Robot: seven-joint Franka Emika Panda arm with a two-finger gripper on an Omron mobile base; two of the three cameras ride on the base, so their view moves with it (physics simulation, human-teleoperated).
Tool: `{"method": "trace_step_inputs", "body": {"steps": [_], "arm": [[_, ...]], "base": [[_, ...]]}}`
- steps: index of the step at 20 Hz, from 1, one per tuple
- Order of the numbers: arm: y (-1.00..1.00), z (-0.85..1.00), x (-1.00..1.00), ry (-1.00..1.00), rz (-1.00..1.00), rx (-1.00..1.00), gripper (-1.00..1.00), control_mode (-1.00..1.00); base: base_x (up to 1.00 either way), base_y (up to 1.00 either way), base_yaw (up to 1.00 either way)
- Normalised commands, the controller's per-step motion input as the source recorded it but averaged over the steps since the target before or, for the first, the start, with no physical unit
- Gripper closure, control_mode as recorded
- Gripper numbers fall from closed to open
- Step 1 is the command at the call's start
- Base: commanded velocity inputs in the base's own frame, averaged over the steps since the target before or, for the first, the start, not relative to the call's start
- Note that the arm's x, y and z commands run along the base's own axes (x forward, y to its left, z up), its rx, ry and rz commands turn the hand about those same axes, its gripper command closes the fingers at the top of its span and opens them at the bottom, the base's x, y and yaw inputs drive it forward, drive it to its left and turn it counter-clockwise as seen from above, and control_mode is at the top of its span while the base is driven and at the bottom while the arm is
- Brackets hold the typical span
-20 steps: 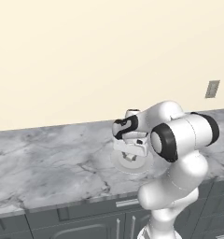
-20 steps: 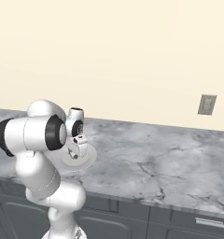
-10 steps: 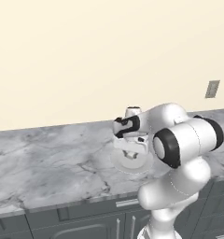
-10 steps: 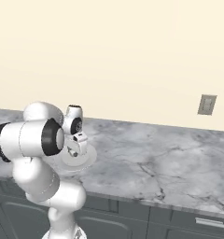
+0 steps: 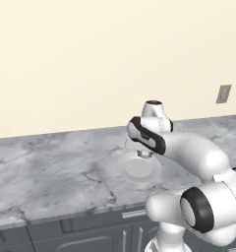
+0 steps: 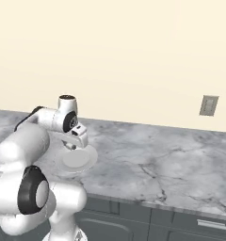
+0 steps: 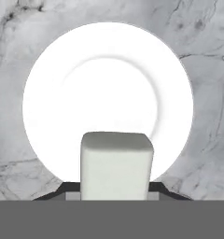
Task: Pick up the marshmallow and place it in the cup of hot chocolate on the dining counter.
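Between the two dark fingertips of my gripper (image 7: 116, 192) sits the marshmallow (image 7: 116, 162), an off-white soft block, and the gripper is shut on it. Both hang just above a pale round plate (image 7: 86, 84) lying on a grey-white marbled counter (image 7: 212, 56). In the base views the gripper (image 5: 145, 153) (image 6: 73, 144) points down over the plate (image 5: 138, 169) (image 6: 78, 161). The marshmallow is too small to make out there. The cup of hot chocolate and the dining counter are out of view.
The marbled counter (image 5: 46, 172) (image 6: 171, 155) runs along a cream wall, with dark grey cabinet fronts (image 6: 190, 221) below its front edge. A wall outlet (image 5: 223, 93) (image 6: 209, 105) sits at the right.
The hand has lifted a little above the plate with the marshmallow held. The arm's elbow has swung lower and towards the base.
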Motion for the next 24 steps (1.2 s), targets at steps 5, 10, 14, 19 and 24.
{"method": "trace_step_inputs", "body": {"steps": [5, 10, 14, 19, 24], "arm": [[-0.02, 0.72, -0.2, -0.05, 0.11, 0.28, 1.0, -1.0], [-0.06, 0.63, -0.16, 0.1, 0.03, 0.57, 1.0, -1.0], [0.0, 0.53, -0.2, 0.26, -0.03, 0.55, 1.0, -1.0], [0.02, 0.5, -0.11, 0.36, -0.08, 0.49, 1.0, -1.0], [0.01, 0.08, -0.01, 0.46, -0.05, 0.35, 1.0, -1.0]], "base": [[0.0, 0.0, 0.0], [0.0, 0.0, 0.0], [0.0, 0.0, 0.0], [0.0, 0.0, 0.0], [0.0, 0.0, 0.0]]}}
